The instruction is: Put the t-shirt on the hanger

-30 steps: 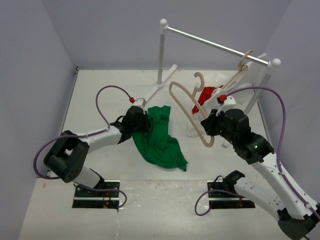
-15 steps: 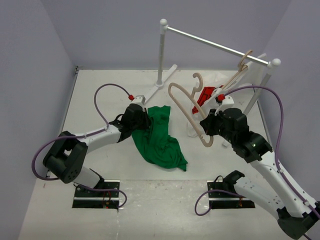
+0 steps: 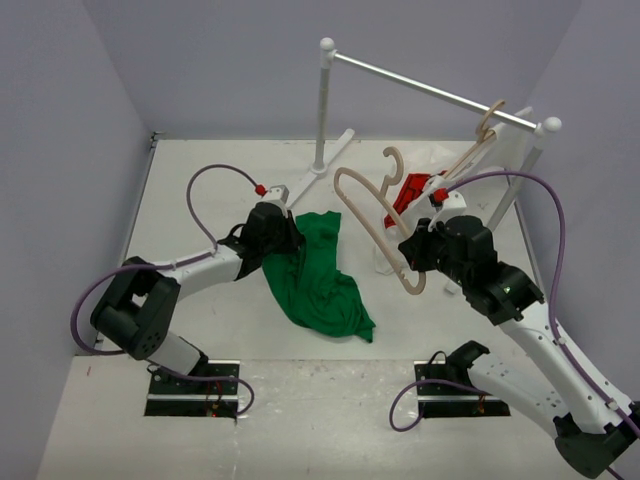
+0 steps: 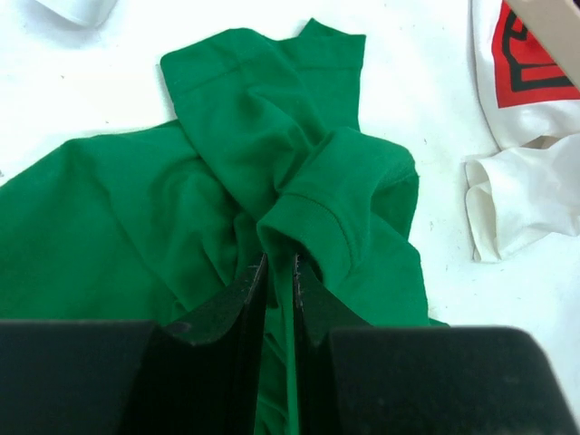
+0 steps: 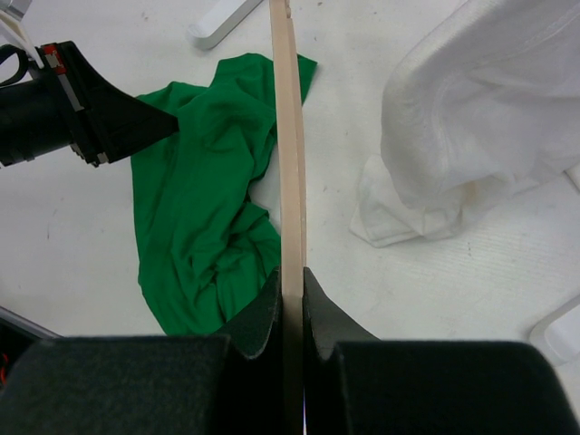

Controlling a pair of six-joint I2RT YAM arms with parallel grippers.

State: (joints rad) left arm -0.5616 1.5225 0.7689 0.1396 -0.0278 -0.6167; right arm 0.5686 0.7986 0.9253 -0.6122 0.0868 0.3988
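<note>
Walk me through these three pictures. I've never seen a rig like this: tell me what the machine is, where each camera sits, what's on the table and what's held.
This is a robot with two arms bolted at the table's near edge, each ending in a two-finger gripper. The wide picture looks down from above and behind the arms. The other two come from cameras on the wrists, so each gripper's own fingers show at the bottom. On the white table lies a green t-shirt; a clothes rail stands at the back, with a white garment hanging from it. The left gripper pinches a fold of the green t-shirt. The right gripper is clamped on a wooden hanger, held up off the table.
</note>
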